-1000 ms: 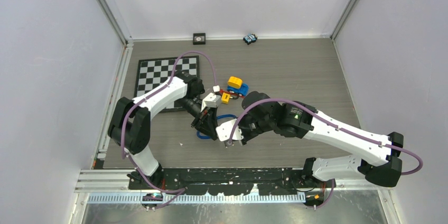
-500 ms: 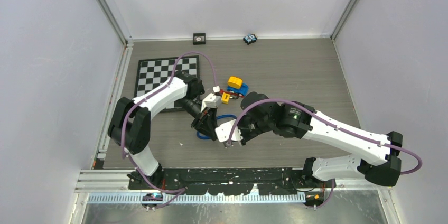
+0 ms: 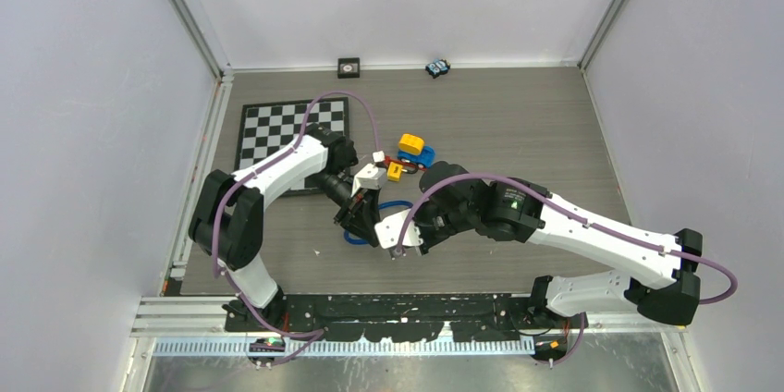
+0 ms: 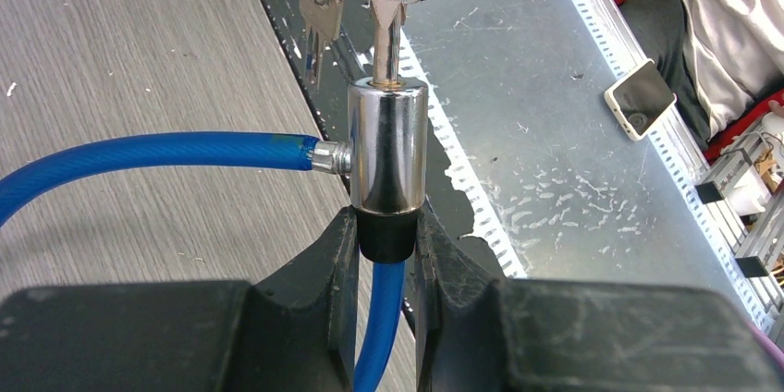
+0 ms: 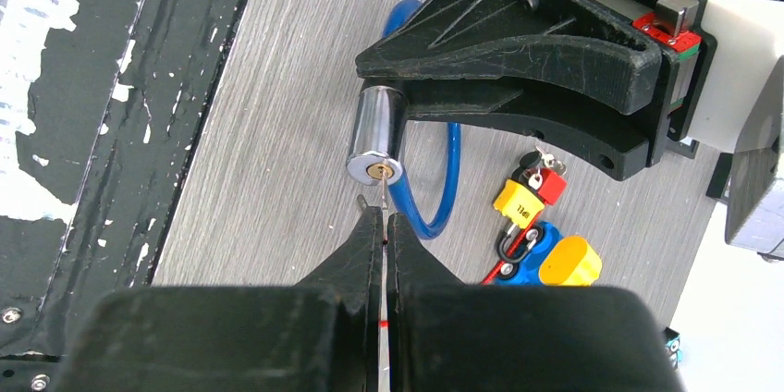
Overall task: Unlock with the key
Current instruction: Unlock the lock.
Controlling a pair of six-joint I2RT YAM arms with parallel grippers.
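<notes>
Mid-frame, the left claw (image 4: 384,237) clamps the hard, slippery-looking chrome lock (image 4: 388,147) by its black base. The right claw (image 5: 382,219) pinches the thin key (image 4: 389,36) tight by its head.

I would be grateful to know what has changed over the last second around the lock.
The right gripper, shut on the key, stayed still by the lock cylinder. The left gripper stayed clamped on the cylinder's base, and the blue cable did not move.
</notes>
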